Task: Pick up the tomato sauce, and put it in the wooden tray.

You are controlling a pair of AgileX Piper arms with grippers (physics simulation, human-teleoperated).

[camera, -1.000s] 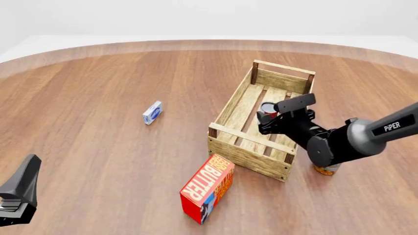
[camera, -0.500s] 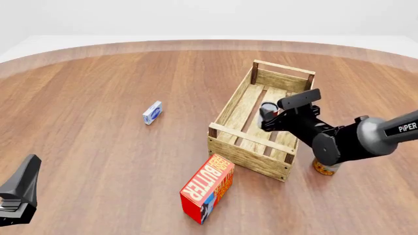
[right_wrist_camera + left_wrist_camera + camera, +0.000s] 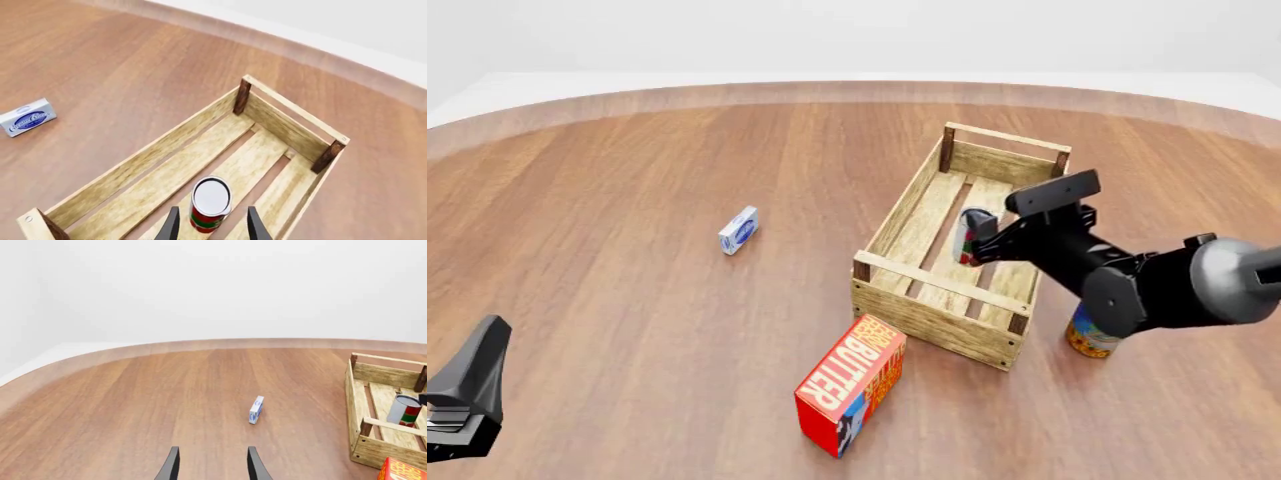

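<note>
The tomato sauce can [image 3: 970, 236] stands upright on the slatted floor inside the wooden tray [image 3: 902, 214]. In the right wrist view the can [image 3: 210, 204] shows its silver top and sits just ahead of my open fingers, free of both, with the tray wall [image 3: 150, 151] around it. My right gripper [image 3: 986, 243] is open, right next to the can over the tray. My left gripper [image 3: 467, 392] is open and empty, far off at the near left of the table. The left wrist view shows the left gripper [image 3: 212, 470], the can [image 3: 404, 410] and the tray [image 3: 389, 375].
A red butter box [image 3: 851, 383] stands just in front of the tray's near corner and also shows in the left wrist view [image 3: 401, 471]. A blue and yellow can [image 3: 1090, 336] stands right of the tray, under my right arm. A small blue-white box [image 3: 738, 230] lies mid-table.
My right gripper has drawn back to the right, away from the can. The can has stayed where it was and stands free in the tray. The left arm has not moved.
</note>
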